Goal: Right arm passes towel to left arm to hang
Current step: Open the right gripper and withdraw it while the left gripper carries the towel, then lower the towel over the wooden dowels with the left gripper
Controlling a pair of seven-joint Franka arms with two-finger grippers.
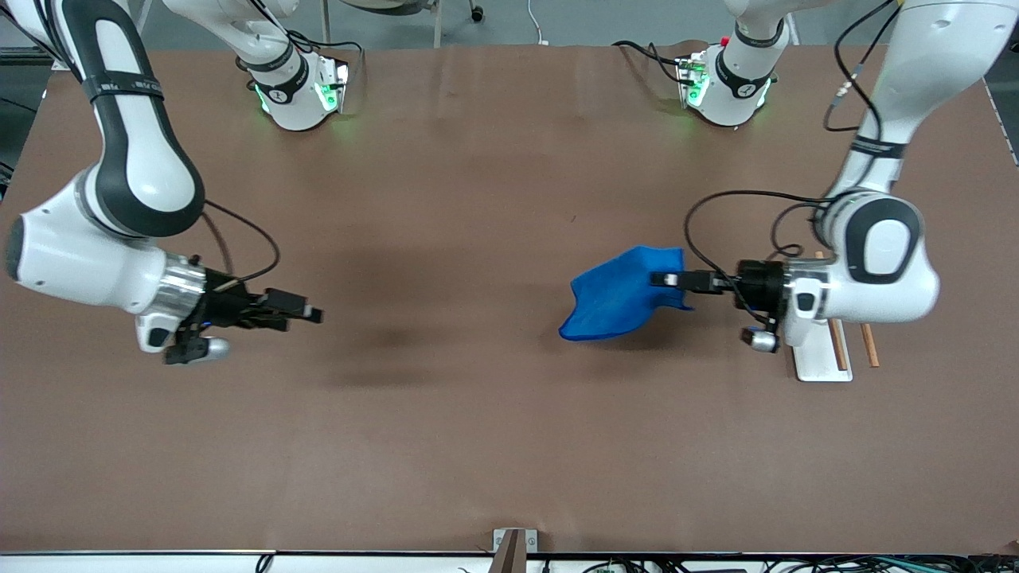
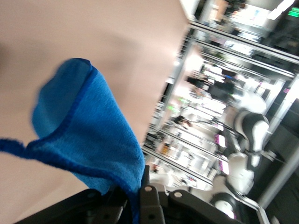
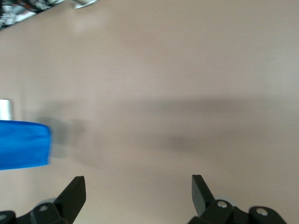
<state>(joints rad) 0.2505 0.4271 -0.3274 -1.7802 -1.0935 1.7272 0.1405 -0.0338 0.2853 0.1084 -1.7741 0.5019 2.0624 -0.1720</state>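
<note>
The left tool (image 1: pixel 670 279) pinches the towel (image 1: pixel 622 296) by one edge above the bench (image 1: pixel 478 199); the right tool (image 1: pixel 306 312) hangs empty, jaws wide. That thin grip could let it slip before hanging.

No readable text, labels, brands or numbers in any view. Small dark marks on the black bands of both arms' base joints are too small to make out. Bright signs in the left wrist view's background are blurred, illegible.
</note>
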